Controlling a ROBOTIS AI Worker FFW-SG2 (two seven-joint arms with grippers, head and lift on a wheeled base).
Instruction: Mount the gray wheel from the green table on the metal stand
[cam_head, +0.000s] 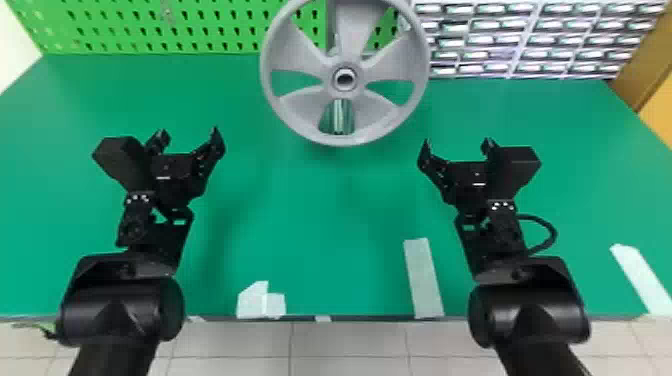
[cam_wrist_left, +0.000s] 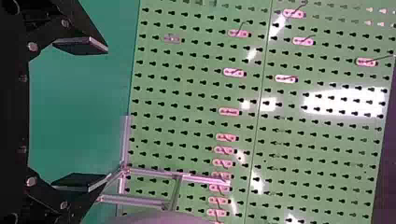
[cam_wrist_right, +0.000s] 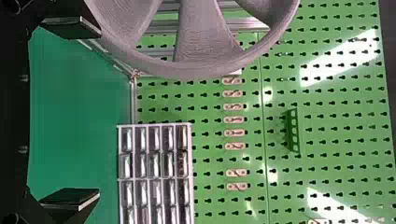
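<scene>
The gray wheel is at the top middle of the head view, raised above the green table at the metal stand, whose post shows through a gap between spokes. Neither gripper touches it. Left of and nearer than the wheel, my left gripper is open and holds nothing. My right gripper, likewise open, is to the wheel's right. In the left wrist view, my left gripper has its fingers wide apart; stand bars and the wheel's edge appear beyond. The right wrist view has my right gripper beside the wheel.
A green pegboard rises behind the table, with hooks on it. At the back right is a rack of small bins. Pale tape strips lie near the table's front edge, between the arms.
</scene>
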